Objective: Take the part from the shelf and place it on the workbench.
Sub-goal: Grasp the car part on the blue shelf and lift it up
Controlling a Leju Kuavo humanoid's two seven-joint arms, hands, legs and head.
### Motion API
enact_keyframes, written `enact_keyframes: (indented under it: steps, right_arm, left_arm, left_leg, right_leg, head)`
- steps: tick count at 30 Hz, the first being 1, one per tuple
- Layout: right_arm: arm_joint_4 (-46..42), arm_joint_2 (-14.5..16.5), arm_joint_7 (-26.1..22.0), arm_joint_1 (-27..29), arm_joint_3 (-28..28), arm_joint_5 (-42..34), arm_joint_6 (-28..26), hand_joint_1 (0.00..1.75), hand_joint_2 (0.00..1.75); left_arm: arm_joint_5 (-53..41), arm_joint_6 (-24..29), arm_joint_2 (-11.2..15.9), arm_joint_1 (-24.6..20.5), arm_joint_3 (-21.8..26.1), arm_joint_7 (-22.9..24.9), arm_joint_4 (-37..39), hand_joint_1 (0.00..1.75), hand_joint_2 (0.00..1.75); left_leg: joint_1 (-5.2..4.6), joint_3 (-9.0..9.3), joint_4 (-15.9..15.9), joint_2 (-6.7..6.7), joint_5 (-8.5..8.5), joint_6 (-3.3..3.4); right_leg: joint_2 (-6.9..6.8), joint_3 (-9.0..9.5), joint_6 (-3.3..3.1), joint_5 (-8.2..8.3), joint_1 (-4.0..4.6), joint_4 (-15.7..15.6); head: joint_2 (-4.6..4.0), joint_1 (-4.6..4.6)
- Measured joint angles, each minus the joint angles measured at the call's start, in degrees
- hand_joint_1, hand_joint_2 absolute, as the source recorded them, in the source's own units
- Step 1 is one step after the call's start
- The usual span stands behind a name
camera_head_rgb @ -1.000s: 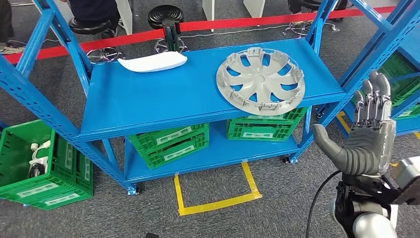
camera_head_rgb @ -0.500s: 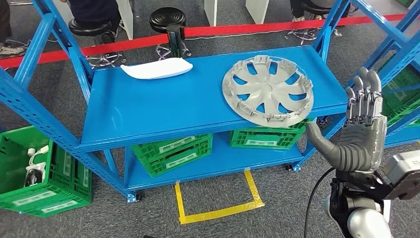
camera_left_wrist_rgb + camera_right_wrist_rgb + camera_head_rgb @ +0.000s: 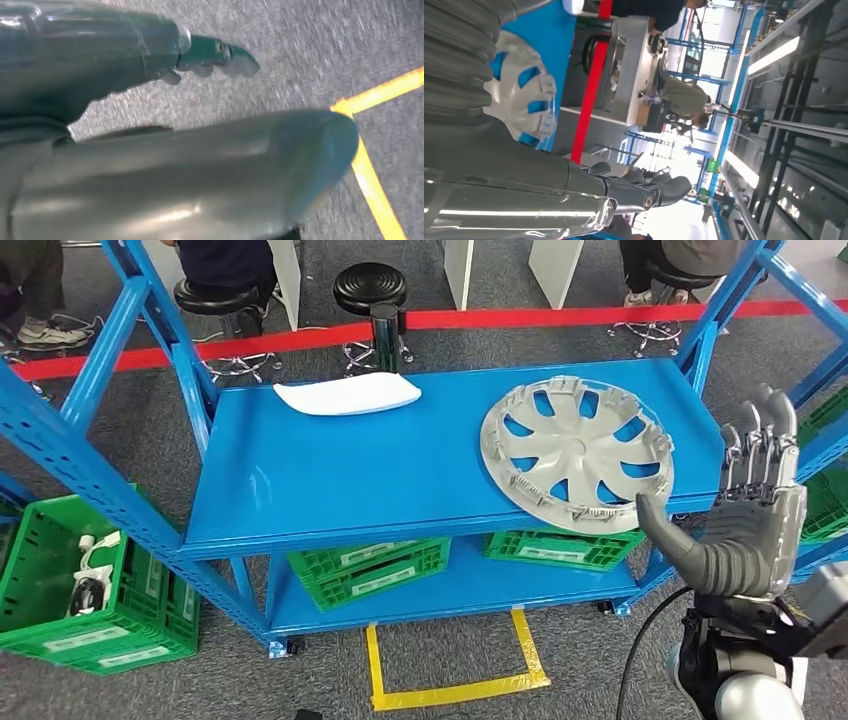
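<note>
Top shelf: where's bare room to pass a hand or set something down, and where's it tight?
Widest bare patch is the top shelf left and centre front, bordered by the white part at the back and the hubcap on the right. A narrower strip runs between the two. The right end is crowded: the hubcap overhangs the front edge, with the right hand close beside it.

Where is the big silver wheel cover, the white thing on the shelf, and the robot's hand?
wheel cover (image 3: 577, 452), head view, on its centre hub.
white part (image 3: 347, 394), head view, on the middle of its top surface.
right hand (image 3: 745, 528), head view, on the palm.
</note>
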Motion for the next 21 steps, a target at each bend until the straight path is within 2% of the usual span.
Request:
enact_keyframes:
  steps: [2,3,5,6,7,8,10,12,15,17,18,21]
  right_arm:
    - [-0.1,0.0,0.0,-0.1,0.0,0.0,0.0,0.00,1.75]
    - [-0.1,0.1,-0.1,-0.1,0.0,0.0,0.1,0.00,1.75]
    - [-0.1,0.1,-0.1,-0.2,0.1,-0.1,0.1,0.00,1.75]
    - [-0.1,0.1,-0.1,-0.2,0.1,-0.1,0.1,0.00,1.75]
    - [-0.1,0.1,-0.1,-0.2,0.1,-0.1,0.2,0.00,1.75]
    - [-0.1,0.1,-0.1,-0.2,0.1,-0.2,0.2,0.00,1.75]
    - [0.0,0.2,-0.1,-0.2,0.1,-0.2,0.2,0.00,1.75]
    - [0.0,0.2,-0.2,-0.2,0.1,-0.3,0.2,0.00,1.75]
    - [0.1,0.2,-0.2,-0.3,0.1,-0.6,0.3,0.00,1.75]
    - [0.1,0.1,-0.2,-0.4,0.1,-0.6,0.3,0.00,1.75]
    - [0.1,0.1,-0.2,-0.5,0.1,-0.7,0.3,0.00,1.75]
    - [0.4,0.1,0.4,-0.4,0.1,-0.4,0.2,0.00,1.75]
  left_arm:
    - [0.0,0.0,0.0,0.0,0.0,0.0,0.0,0.00,0.00]
    - [0.0,0.0,0.0,-0.1,0.0,0.0,0.0,0.00,0.00]
    - [0.0,0.0,0.1,-0.1,0.0,0.0,0.0,0.00,0.00]
    - [0.0,0.0,0.2,-0.1,0.0,0.0,0.0,0.00,0.00]
    - [0.0,0.0,0.2,0.0,0.0,0.0,0.0,0.00,0.00]
    - [0.0,0.0,0.2,0.1,0.0,0.0,0.0,0.00,0.00]
    - [0.0,0.0,0.3,0.2,0.0,0.0,0.0,0.00,0.00]
    - [0.0,0.0,0.3,0.2,0.0,0.0,0.0,0.00,0.00]
    - [0.0,0.0,0.4,0.2,0.0,0.0,0.1,0.00,0.00]
    - [0.0,0.1,0.4,0.1,0.0,0.0,0.1,0.00,0.00]
    - [0.0,0.2,0.4,0.1,0.0,0.0,0.1,0.00,0.00]
    - [0.1,0.3,0.4,0.1,0.0,0.0,0.1,0.00,0.00]
  left_leg:
    - [0.05,-0.51,2.2,0.37,-0.52,-0.57]
    - [0.16,-1.84,4.6,0.57,-1.34,-0.90]
    - [0.54,-6.08,10.8,0.75,-3.90,-1.57]
    - [0.77,-8.08,13.0,0.77,-4.89,-1.85]
    - [0.96,-9.42,13.6,0.80,-4.96,-2.06]
    - [1.11,-9.87,12.5,0.86,-3.79,-2.19]
    - [1.25,-8.74,6.4,1.07,1.73,-2.24]
    - [1.06,-7.49,1.5,1.41,4.73,-1.74]
    - [0.83,-6.86,0.5,1.44,4.97,-0.34]
    - [1.00,-6.00,0.2,1.26,4.88,0.26]
    - [1.08,-5.54,0.1,1.17,4.73,0.52]
    - [0.93,-4.78,0.0,1.06,4.09,1.10]
  right_leg:
    - [-0.14,1.50,-0.37,0.01,-0.30,-1.0]
    - [-0.21,2.14,-0.51,-0.07,-0.43,-1.4]
    - [-0.26,2.83,-0.68,-0.52,-0.48,-1.7]
    - [-0.26,3.13,-0.67,-0.86,-0.52,-1.7]
    - [-0.24,3.55,-0.57,-1.27,-0.60,-1.7]
    - [-0.22,4.10,-0.42,-1.71,-0.69,-1.7]
    - [-0.23,5.39,0.09,-2.72,-0.90,-1.7]
    - [-0.22,6.18,0.83,-3.60,-0.96,-1.6]
    - [-0.21,6.72,1.98,-4.17,-0.99,-1.2]
    - [-0.23,6.05,2.38,-4.65,-1.07,1.0]
    - [-0.22,4.77,2.56,-5.43,-1.10,3.5]
    - [-0.16,-1.31,2.93,-9.20,-1.09,12.9]
  head:
    - [0.00,-0.26]
    - [0.00,-0.49]
    - [0.00,-0.98]
    - [0.00,-1.12]
    - [0.00,-1.18]
    - [0.00,-1.26]
    - [0.00,-1.46]
    - [0.00,-1.82]
    - [0.00,-1.92]
    - [0.00,-1.65]
    - [0.00,-1.35]
    - [0.00,-0.39]
